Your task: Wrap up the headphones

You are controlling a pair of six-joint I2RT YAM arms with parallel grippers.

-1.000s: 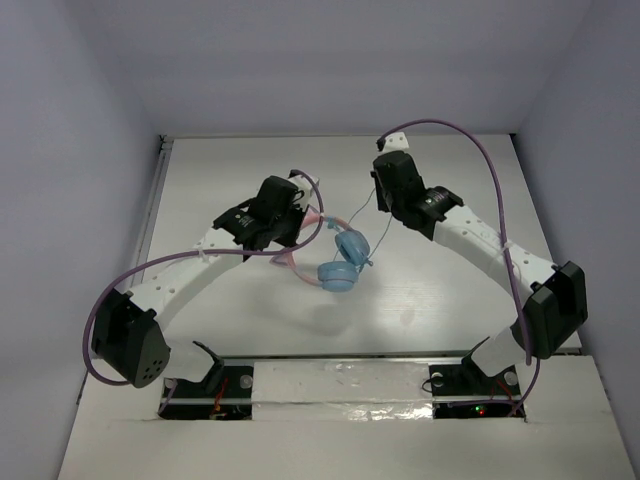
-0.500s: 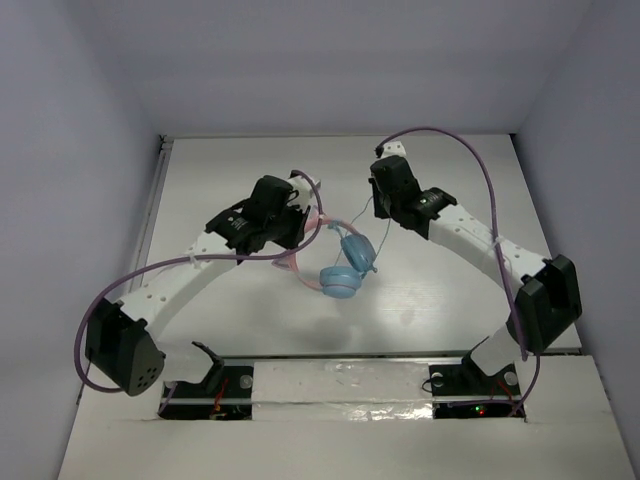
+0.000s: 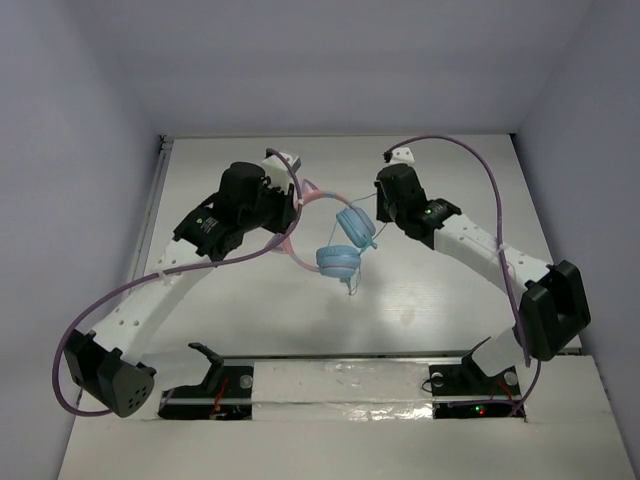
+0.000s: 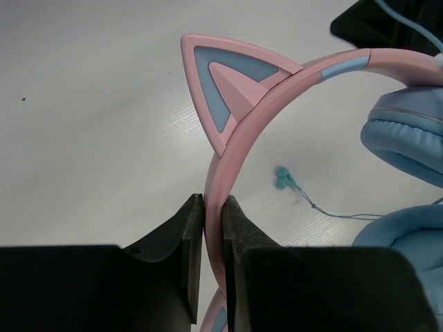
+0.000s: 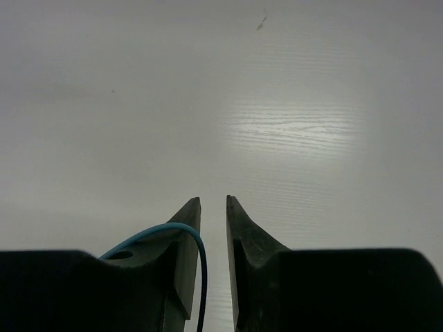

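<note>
- Pink-and-blue headphones (image 3: 338, 240): held clear of the white counter (image 3: 420, 290) near its middle, between the two arms, with a soft shadow on the surface beneath.
- left gripper (image 4: 213, 207): jaws pinching the pink headband (image 4: 277, 97) edge-on, one finger pressed to each face of the band, just below a cat ear (image 4: 221, 90).
- Said cat ear: pink rim with a light-blue triangular inset, standing off the outer side of the band.
- Two light-blue ear cups (image 3: 355, 225): hanging to the right of the left gripper, one above the other in the top view, close together; touching or not, cannot tell.
- right gripper (image 5: 213, 207): jaws slightly spread, with a narrow slit and bare counter visible through it.
- Thin light-blue cable (image 5: 173, 225): arched over the finger on the left of the right wrist view, then dropping into the slit along that finger's inner face. Whether gripped deeper in, cannot tell.
- In the top view, same cable drawn across from the headband side to the right gripper, with a further length dangling below the lower cup.
- Small teal plug (image 4: 282, 178) on a thin lead, seen past the headband in the left wrist view; hanging or resting on the counter, cannot tell.
- Thick purple cables (image 3: 150, 285) looped along both arms.
- Markings: any lettering on the arm housings too small to read.
</note>
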